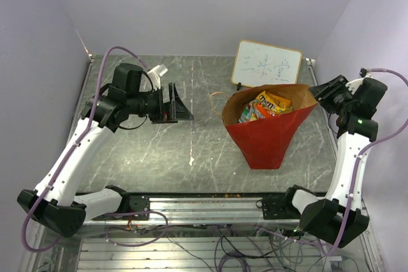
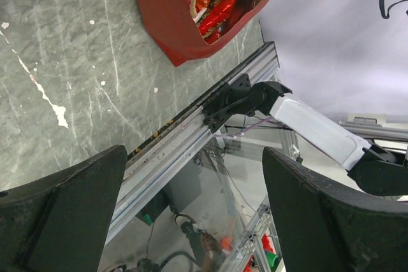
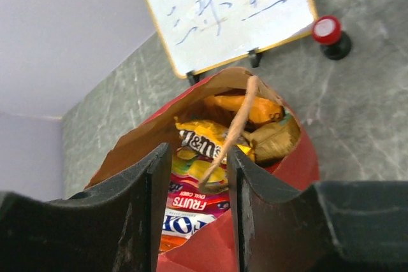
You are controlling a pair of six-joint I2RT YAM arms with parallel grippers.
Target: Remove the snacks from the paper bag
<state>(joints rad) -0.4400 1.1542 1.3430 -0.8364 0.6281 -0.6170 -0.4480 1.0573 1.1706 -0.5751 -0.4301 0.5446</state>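
The red paper bag [image 1: 268, 138] stands open at the table's middle right, brown inside. The snacks [image 1: 264, 107] fill it: yellow, orange and red foil packets. My right gripper [image 1: 320, 93] is at the bag's upper right rim. In the right wrist view its jaws [image 3: 197, 152] stand partly open, looking into the bag [image 3: 299, 157] at the snacks [image 3: 204, 138], with a cord handle [image 3: 237, 122] in the gap and nothing held. My left gripper [image 1: 177, 102] is wide open and empty above the table, left of the bag. The left wrist view [image 2: 194, 208] shows the bag [image 2: 162, 23] and snacks [image 2: 217, 4] far off.
A small whiteboard [image 1: 266, 65] with writing stands behind the bag, also in the right wrist view [image 3: 229, 11]. A red-capped black bottle [image 3: 330, 33] stands beside it. The table's metal front rail [image 2: 185, 138] runs along the near edge. Purple walls enclose the table.
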